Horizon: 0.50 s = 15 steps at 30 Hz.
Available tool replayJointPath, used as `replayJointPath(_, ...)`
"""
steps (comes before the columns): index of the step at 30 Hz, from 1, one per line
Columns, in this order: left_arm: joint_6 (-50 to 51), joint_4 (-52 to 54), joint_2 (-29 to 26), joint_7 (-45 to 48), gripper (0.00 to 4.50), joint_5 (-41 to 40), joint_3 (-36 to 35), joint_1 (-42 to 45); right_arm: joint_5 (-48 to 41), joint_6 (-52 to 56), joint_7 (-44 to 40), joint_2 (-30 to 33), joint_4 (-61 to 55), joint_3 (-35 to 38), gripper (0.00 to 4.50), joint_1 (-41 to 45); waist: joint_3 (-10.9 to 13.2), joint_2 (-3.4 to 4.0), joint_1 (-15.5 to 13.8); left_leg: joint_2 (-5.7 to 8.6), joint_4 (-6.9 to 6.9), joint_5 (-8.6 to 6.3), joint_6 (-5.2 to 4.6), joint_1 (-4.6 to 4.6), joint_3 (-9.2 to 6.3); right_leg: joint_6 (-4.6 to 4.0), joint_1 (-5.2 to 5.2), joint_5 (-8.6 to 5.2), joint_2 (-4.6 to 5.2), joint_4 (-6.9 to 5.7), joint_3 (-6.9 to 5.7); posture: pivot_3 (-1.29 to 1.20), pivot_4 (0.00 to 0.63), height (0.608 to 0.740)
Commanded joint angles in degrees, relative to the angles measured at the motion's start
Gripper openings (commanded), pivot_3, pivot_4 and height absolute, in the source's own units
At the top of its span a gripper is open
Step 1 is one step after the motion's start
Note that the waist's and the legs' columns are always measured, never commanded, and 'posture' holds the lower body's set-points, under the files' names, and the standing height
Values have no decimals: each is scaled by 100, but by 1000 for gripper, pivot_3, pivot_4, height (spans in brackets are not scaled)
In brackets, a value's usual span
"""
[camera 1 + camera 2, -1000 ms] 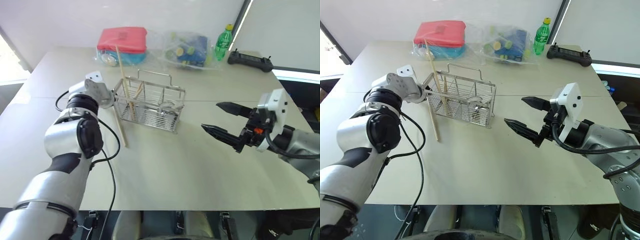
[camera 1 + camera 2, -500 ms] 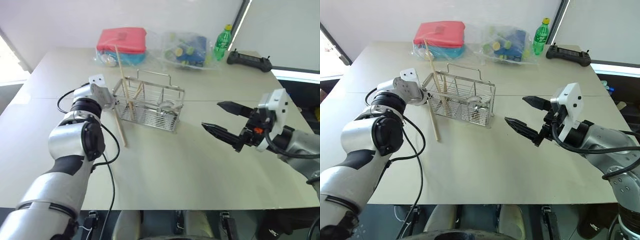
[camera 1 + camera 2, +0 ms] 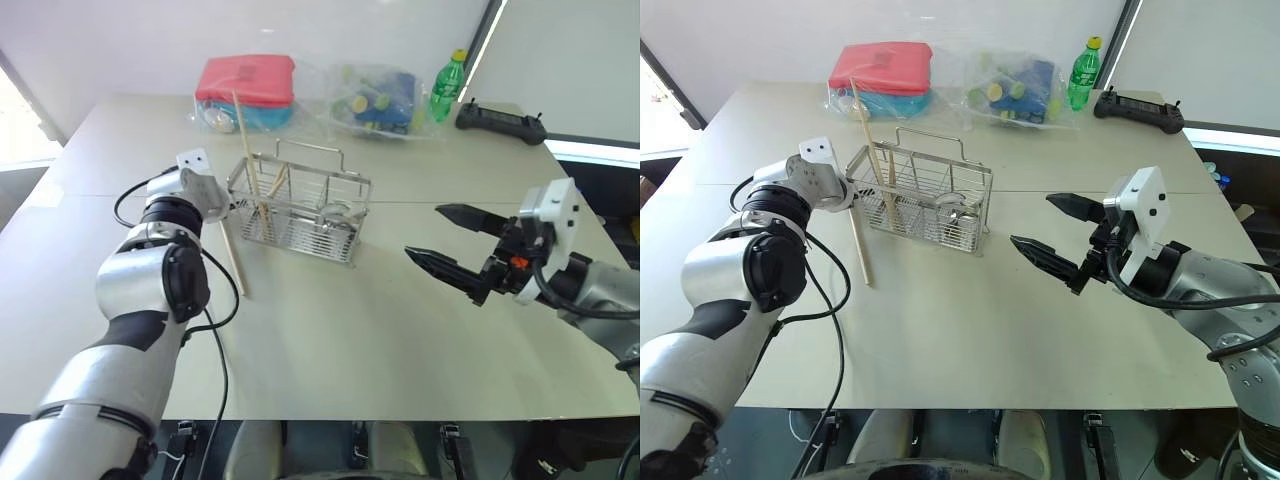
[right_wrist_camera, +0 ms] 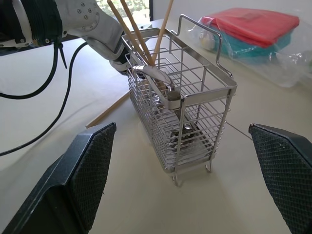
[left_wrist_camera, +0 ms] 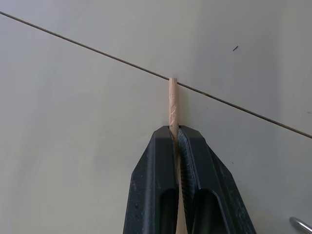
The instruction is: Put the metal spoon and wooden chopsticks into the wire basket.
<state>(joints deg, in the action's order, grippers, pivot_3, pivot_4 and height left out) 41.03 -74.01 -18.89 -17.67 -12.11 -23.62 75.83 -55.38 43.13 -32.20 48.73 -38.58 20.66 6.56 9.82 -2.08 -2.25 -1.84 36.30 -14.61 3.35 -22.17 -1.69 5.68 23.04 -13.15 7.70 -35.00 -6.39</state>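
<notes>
The wire basket (image 3: 300,208) stands upright at the table's middle left. Wooden chopsticks (image 4: 139,36) lean inside its left end, and the metal spoon (image 4: 161,80) rests tilted in it. Another chopstick (image 3: 232,258) lies flat on the table just left of the basket. My left gripper (image 5: 174,129) is shut on that stick's far end, low at the basket's left side, also seen as the left gripper (image 3: 222,207). Off to the right of the basket, my right gripper (image 3: 422,231) hovers open and empty above the table, pointing at it.
At the table's back edge lie a red-lidded box in a plastic bag (image 3: 245,80), a clear bag of small items (image 3: 375,95), a green bottle (image 3: 447,85) and a black controller (image 3: 500,122). Bare tabletop (image 3: 340,320) spreads in front of the basket.
My left gripper has shut on the chopstick lying on the table, and the stick's near end has swung slightly left. The right arm has stayed still.
</notes>
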Motion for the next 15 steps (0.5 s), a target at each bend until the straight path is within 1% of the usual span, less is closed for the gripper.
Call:
replayJointPath(1,9,29,-187,-60,56,-100,-113,-35,-88,-40,-67,100,-153,195,4500,-3,0,0,3,0,0,0,0,0,0,0,0,0,0,0,0,0,150,685)
replayJointPath(5,-33,86,-483,11,56,-151,-165,44,-73,-35,-122,120,-118,228,4500,-9,0,-1,31,-1,-1,0,0,1,1,0,2,0,-1,-1,0,0,150,685)
replayJointPath(10,-250,272,-1314,410,56,-21,-71,119,-139,48,-152,161,-91,243,4500,7,1,-1,37,-2,-5,0,0,0,2,-7,9,4,-2,-4,0,0,150,685)
replayJointPath(12,-505,376,-1682,699,56,71,30,108,-212,111,-160,201,-67,269,4500,43,1,-1,36,-2,-6,0,0,-1,3,-15,10,9,-2,-3,0,0,150,685)
replayJointPath(15,-1071,586,-2008,1353,56,-281,-258,275,-335,179,-168,273,-39,315,4500,43,1,-2,-7,-2,-7,0,0,-5,3,-16,12,9,-1,-2,0,0,150,685)
